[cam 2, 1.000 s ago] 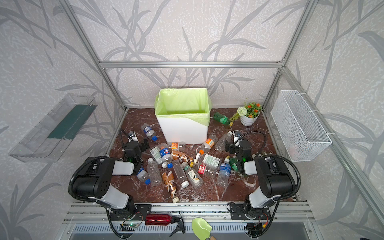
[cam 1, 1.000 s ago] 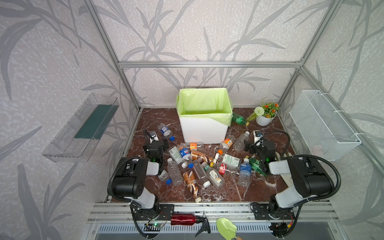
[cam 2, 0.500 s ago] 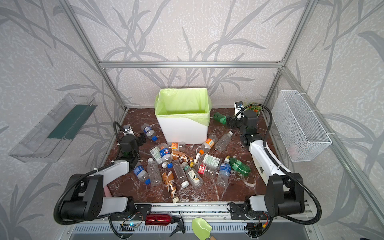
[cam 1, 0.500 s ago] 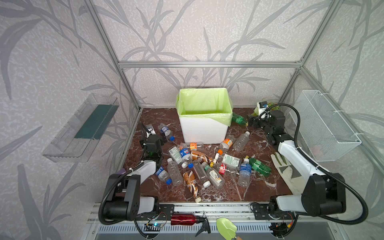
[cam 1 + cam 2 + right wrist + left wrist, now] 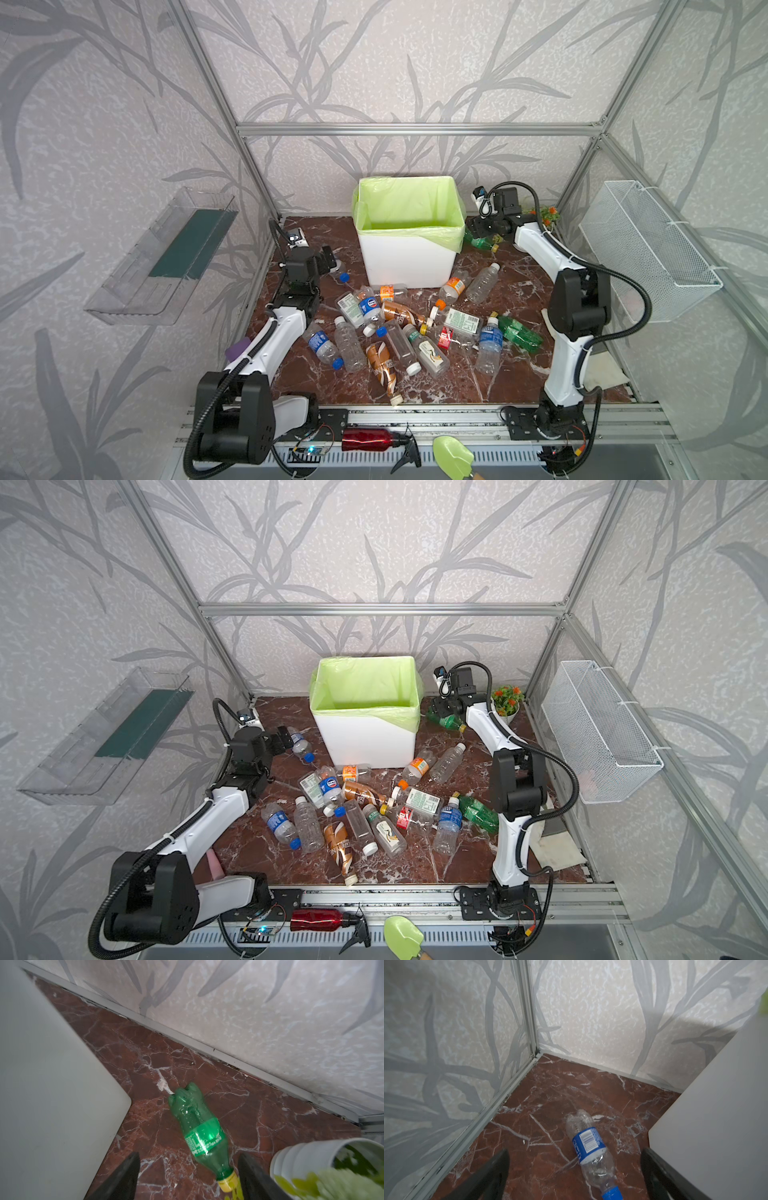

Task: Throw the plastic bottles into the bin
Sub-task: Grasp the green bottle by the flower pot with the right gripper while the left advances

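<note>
In both top views the plastic bottles (image 5: 399, 343) lie scattered on the worktop (image 5: 519, 386) in front of the bin (image 5: 409, 266). In the left wrist view the left hand (image 5: 575, 1154) stands wide apart over a blue-labelled bottle (image 5: 588, 1144) lying beside the bin. In the right wrist view the right hand (image 5: 189, 1156) straddles a green bottle (image 5: 199, 1132), its fingers apart on either side of the neck.

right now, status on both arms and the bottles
Left gripper, jaws open, over blue-label bottle. Right gripper, jaws open, over green bottle. Bin shows no bottles. Flower pot close beside right gripper.
</note>
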Tool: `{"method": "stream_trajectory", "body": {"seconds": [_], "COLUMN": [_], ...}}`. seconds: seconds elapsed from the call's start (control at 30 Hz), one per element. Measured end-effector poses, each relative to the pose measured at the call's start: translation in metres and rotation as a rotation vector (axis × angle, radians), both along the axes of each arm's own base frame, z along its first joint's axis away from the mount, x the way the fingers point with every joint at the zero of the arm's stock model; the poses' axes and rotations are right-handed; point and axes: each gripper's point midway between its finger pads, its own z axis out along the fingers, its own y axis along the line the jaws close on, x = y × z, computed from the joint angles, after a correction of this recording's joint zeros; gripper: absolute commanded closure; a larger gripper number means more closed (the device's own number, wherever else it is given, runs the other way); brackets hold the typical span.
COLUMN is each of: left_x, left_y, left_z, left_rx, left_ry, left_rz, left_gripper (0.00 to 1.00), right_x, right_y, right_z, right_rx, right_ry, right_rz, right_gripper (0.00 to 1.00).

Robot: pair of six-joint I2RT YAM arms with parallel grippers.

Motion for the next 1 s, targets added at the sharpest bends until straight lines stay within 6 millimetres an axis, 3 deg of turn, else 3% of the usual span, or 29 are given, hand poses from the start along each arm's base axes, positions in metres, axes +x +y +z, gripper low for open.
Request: {"method": "stream_trajectory", "body": {"seconds": [0.17,0.27,0.5,0.73,1.0], "left_x": [-0.004,-0.005,-0.008,-0.009,-0.009], "left_y": [-0.001,-0.002,-0.002,-0.002,-0.002], "left_z": [-0.011,-0.017,-0.031,-0.033,-0.033], "left_rx": [-0.013,-0.016,-0.02,-0.022,-0.028], "left_ry": [0.046,0.069,0.119,0.13,0.128], "left_rz": [-0.004,-0.005,-0.003,-0.002,0.001], "left_gripper": [0.02,0.02,0.02,0.01,0.01], "right_x": [0.018,0.025,0.041,0.038,0.036], "right_y": [0.002,0.003,0.004,-0.001,-0.004], "right_z": [-0.04,-0.054,-0.069,-0.092,-0.109], "right_rx": [-0.035,-0.046,-0.075,-0.129,-0.174], "right_ry": [0.084,0.114,0.166,0.241,0.281], "right_rz": [0.009,0.015,0.024,0.031,0.046], "right_gripper": [0.26,0.26,0.26,0.22,0.23]}}
